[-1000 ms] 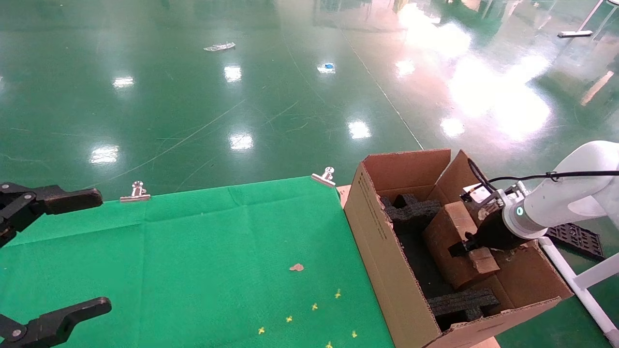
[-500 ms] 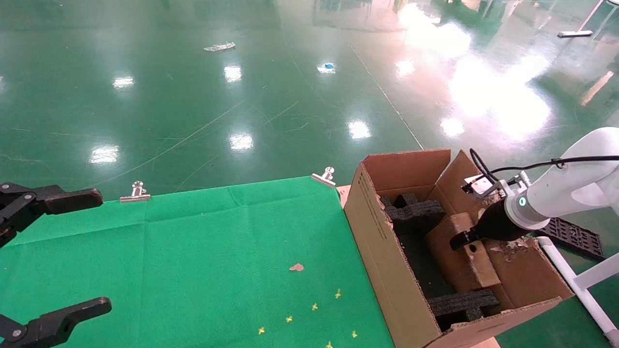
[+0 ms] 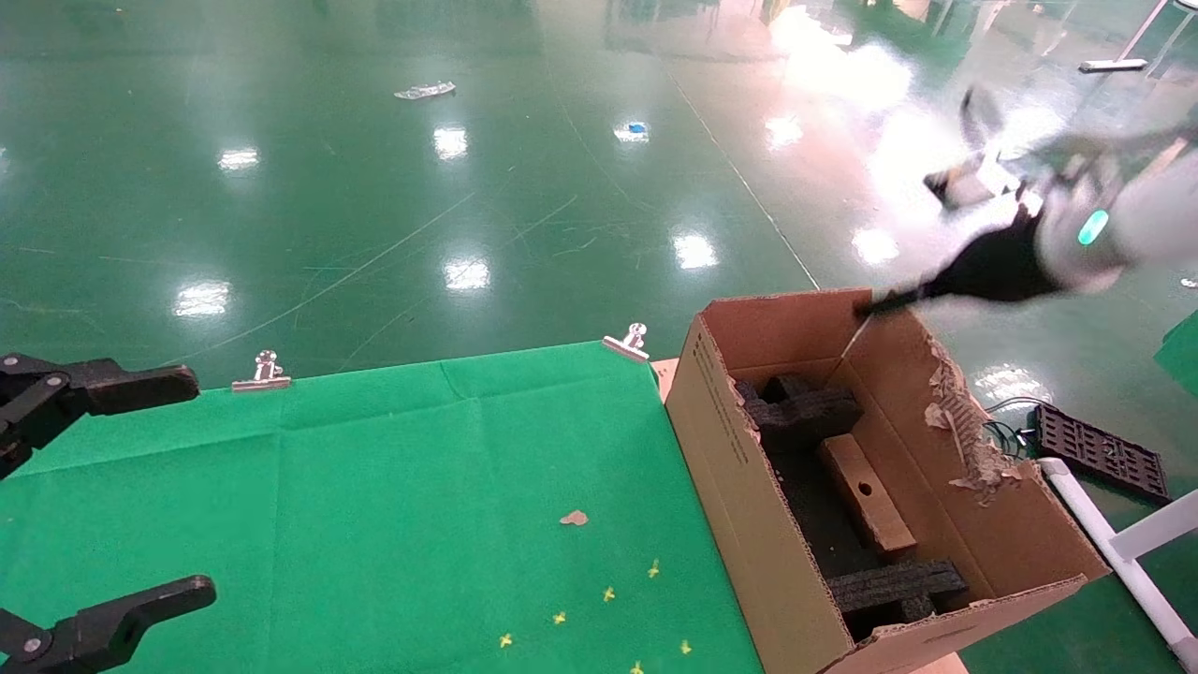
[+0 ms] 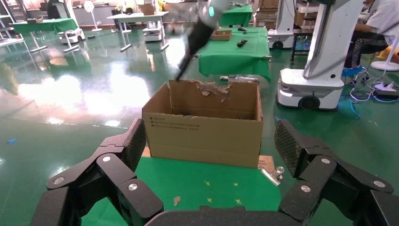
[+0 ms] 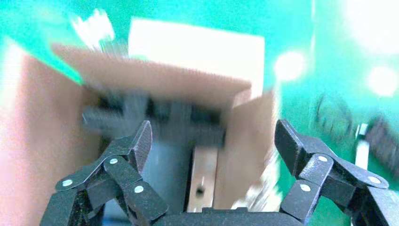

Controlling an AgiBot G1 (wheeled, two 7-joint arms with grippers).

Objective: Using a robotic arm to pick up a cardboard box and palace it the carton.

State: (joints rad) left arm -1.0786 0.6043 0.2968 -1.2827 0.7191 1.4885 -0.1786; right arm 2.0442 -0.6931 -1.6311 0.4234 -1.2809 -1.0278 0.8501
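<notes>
Green bench (image 3: 374,487) beside carton (image 3: 739,487); box (image 3: 868,492) lies inside between foam, right hand (image 3: 875,301) above, spread, empty.

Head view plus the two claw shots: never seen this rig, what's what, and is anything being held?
It is a two-armed robot seen by three cameras. The wide picture comes from its head, looking down at a table with a green cloth; the other two come from cameras on its wrists, so each shows that arm's own black fingers up close.

The left gripper sits parked and open at the table's near left, empty. The right gripper is open, empty, up above the carton, a big tan carton beside the table.

The cardboard box, small, narrow and brown, stands on its thin edge inside the carton between black foam inserts. Nothing is held. Metal clips pin the cloth.
</notes>
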